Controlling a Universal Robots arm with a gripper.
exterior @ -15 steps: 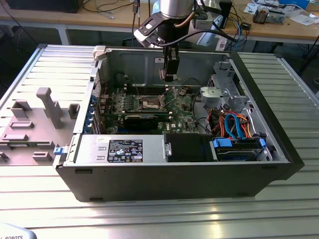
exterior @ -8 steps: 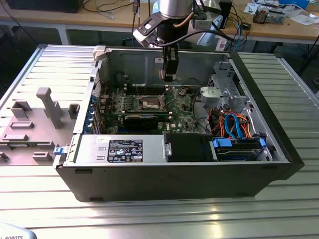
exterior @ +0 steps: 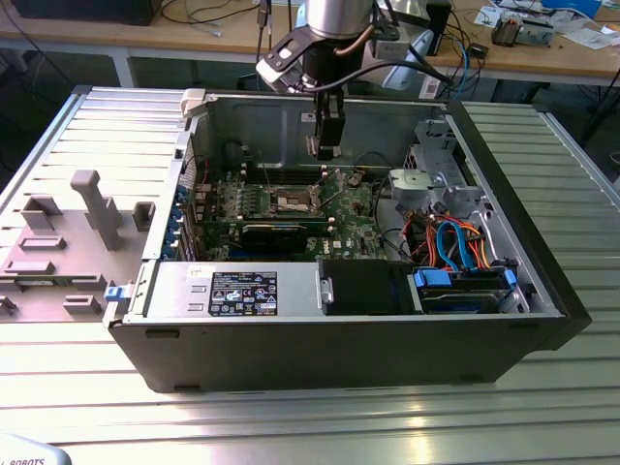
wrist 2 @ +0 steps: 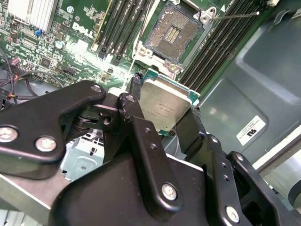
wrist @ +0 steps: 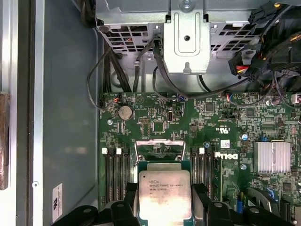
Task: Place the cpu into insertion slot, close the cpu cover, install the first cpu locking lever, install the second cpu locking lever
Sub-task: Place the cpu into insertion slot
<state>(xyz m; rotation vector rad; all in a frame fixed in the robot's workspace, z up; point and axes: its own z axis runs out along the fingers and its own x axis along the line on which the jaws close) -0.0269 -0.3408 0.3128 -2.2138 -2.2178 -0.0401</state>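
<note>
1. Gripper is clamped on the cpu, fingers on two opposite edges, with the silver top facing both wrist views.
2. The cpu is held off the board and isn't seated.
3. Insertion slot is uncovered with its contact field exposed. In the second wrist view it sits just past the cpu's far edge.
4. In the exterior view the arm reaches down into the open computer case and hangs over the green motherboard, near the slot.

Arm vertical, tool pointing down, fingers gripping the cpu
</note>
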